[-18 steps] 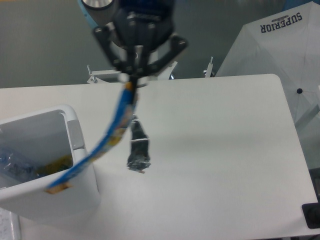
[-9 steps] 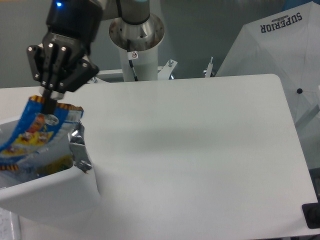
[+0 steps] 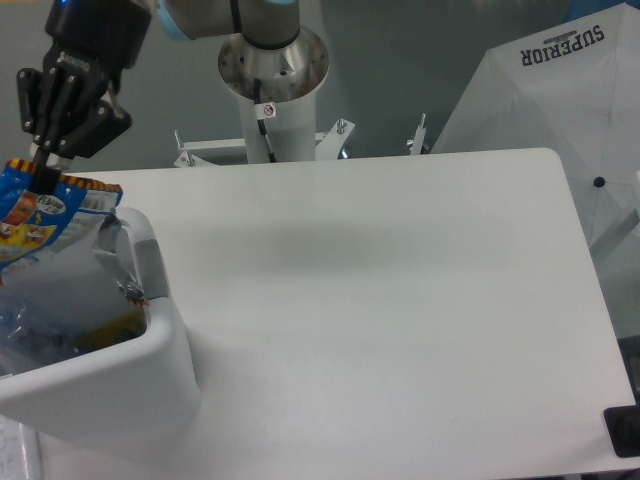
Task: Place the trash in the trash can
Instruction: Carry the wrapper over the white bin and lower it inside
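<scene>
- You see the gripper at the upper left of the view, above the far-left part of the trash can.
- Its two fingers are pressed together on the top edge of the snack packet, so it is grasping the packet.
- The packet hangs down from the fingers. It is blue with an orange top edge and a colourful print, and the crinkled silver side turns toward the right.
- The lower part of the packet is already inside the opening of the trash can; its bottom end and its left side run out of the view.
- The silver corner of the packet is just beside the grey tab on the right wall of the can. You cannot tell whether they touch.
- Inside the can you can see some clear crinkled plastic and a bit of yellow at the bottom. It may be the water bottle, but it is too blurred to say.
- The trash can stands on the white table at its front-left corner, and it is partly cut by the left edge of the view.
- The base of the arm stands behind the far edge of the table.
- A white cover with the word SUPERIOR is at the upper right, beside the table.
</scene>
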